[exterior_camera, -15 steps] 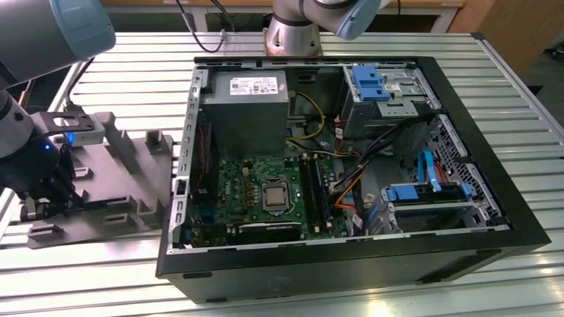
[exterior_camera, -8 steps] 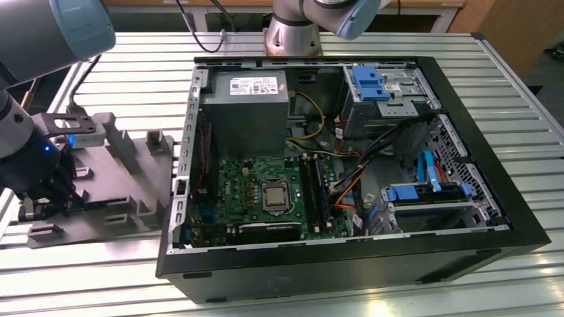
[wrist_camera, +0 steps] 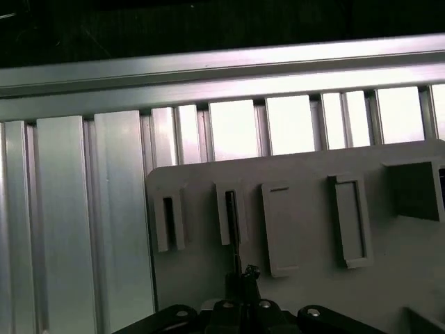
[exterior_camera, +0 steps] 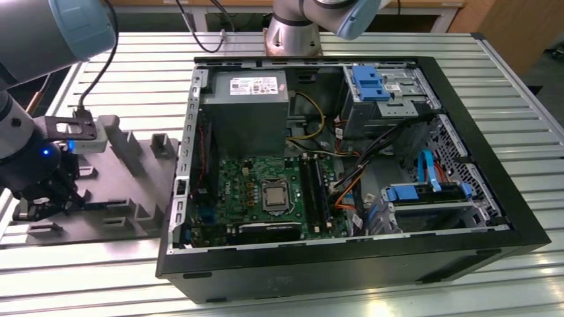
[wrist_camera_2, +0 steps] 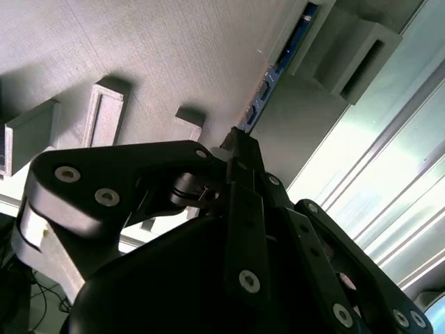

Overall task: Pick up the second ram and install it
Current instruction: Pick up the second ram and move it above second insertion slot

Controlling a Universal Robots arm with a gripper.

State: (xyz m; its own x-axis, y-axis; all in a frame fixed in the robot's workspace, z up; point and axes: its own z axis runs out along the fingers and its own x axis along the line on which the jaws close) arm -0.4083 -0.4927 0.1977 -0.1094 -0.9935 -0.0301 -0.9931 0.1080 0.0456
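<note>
Hand (exterior_camera: 42,198) low over the grey holder (exterior_camera: 132,198) at the exterior view's left. Second wrist view: I see it pinched narrow on the second ram (wrist_camera_2: 268,80), long axis running straight ahead. First wrist view: ram edge-on in its slot (wrist_camera: 222,223).

A ribbed aluminium table (exterior_camera: 132,66), built of long parallel slats with dark grooves between them, spans almost the whole exterior view. Past its far edge, at the exterior view's right, stands a brown wooden panel (exterior_camera: 520,30). Bright light glares white off the slats, strongest near the exterior view's bottom edge and in both wrist views, while in the first wrist view the space beyond the table's rim lies in darkness.
</note>
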